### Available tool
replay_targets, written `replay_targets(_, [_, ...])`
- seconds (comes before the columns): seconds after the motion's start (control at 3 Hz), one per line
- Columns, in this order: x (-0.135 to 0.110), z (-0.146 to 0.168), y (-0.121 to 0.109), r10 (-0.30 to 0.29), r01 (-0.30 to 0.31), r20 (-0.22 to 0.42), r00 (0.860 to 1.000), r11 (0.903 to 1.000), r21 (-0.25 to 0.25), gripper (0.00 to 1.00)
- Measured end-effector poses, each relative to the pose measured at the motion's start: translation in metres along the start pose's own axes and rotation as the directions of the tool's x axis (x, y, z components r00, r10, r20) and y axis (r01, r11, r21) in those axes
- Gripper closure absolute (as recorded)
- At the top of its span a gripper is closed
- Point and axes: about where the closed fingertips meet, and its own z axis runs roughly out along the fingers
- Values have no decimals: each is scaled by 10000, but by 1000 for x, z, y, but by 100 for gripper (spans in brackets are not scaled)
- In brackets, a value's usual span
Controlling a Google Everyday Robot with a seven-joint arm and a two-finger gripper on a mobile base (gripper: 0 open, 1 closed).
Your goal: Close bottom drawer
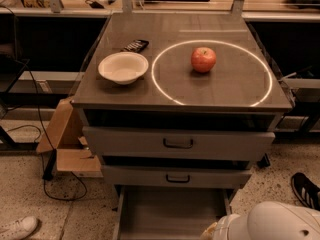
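Bottom drawer is pulled out, sitting at 6 o'clock in the view, below the other two. The flat grey tray inside is bare, and its front runs off the bottom edge. Middle drawer and top drawer are both pushed in, each with a dark loop handle at centre.

Gripper is down at 5 o'clock, just at the right front part of the open drawer, mostly hidden behind the white arm shell. It's shut; can't tell whether it has hold of anything. Can't tell if it touches the drawer either.

On the cabinet top:
- apple inside the white ring, toward 12 o'clock of the ring's centre
- white bowl just outside the ring at 9 o'clock, upright
- small dark flat object at 1 o'clock from the bowl, near it; can't make out what it is

On the floor:
- cardboard box at 9 o'clock of the cabinet, against its left side
- black cable looping below the box
- white shoe at 8 o'clock
- black shoe at 4 o'clock
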Motion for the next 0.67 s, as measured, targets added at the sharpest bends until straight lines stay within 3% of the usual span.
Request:
replay_targets(0.33, [2,6,10,34,-35,3,10000,10000,33,100])
replay_targets(0.67, [20,45,36,821,-825,-123,9965,9957,-410,100])
